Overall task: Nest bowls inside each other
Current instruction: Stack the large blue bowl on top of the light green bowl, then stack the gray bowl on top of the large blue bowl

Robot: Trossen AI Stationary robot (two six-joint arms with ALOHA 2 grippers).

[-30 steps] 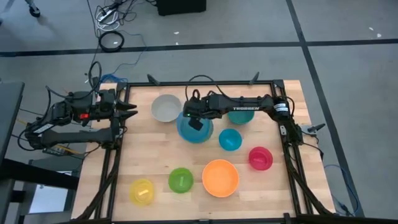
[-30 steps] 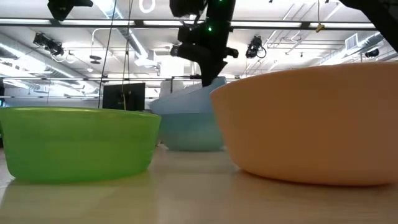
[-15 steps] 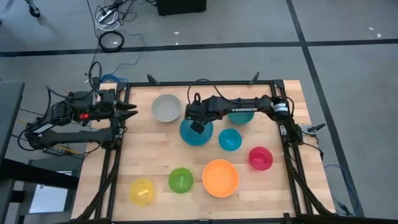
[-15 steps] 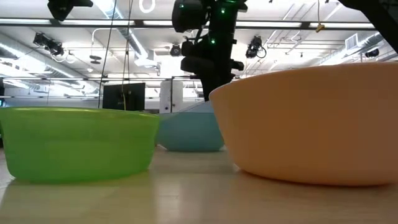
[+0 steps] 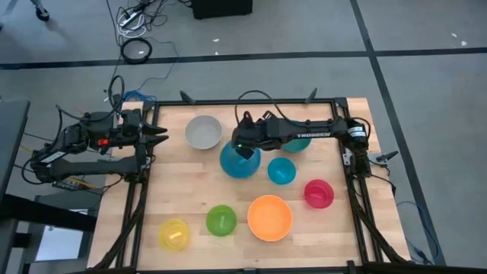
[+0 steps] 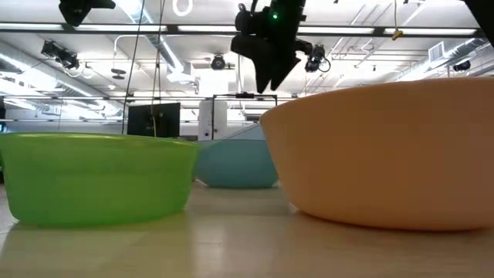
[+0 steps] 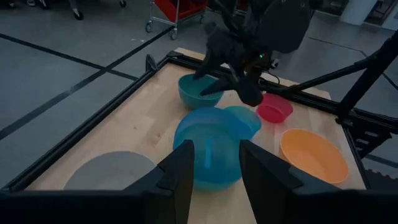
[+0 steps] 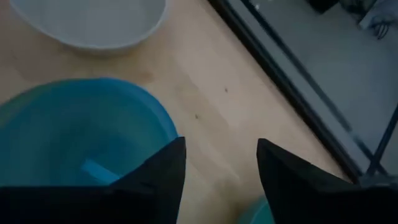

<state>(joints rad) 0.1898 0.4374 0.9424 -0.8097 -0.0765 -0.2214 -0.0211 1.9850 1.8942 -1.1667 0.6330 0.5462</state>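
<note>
Several bowls rest on their bases on the wooden table: white-grey (image 5: 203, 132), blue (image 5: 240, 161) nested in another bowl, teal (image 5: 296, 143) partly under the right arm, cyan (image 5: 281, 170), pink-red (image 5: 319, 193), orange (image 5: 269, 217), lime green (image 5: 221, 220) and yellow (image 5: 174, 233). My right gripper (image 5: 242, 148) hangs open above the blue bowl's far rim (image 8: 158, 118), tipped downward, touching nothing; the low view shows it (image 6: 272, 81) clear above the bowl (image 6: 235, 164). My left gripper (image 5: 161, 135) waits open at the table's left edge, with nothing between its fingers (image 7: 214, 180).
A black metal frame (image 5: 338, 103) borders the table. The white-grey bowl sits just left of the blue one, and the cyan bowl close on its right. Bare wood lies along the table's left side (image 5: 171, 183) and near right corner (image 5: 327, 236).
My right gripper has opened, let go of the blue bowl and risen above it. The bowl, which was lifted and tilted a second ago, has dropped into the bowl beneath it, between the white-grey and cyan bowls.
</note>
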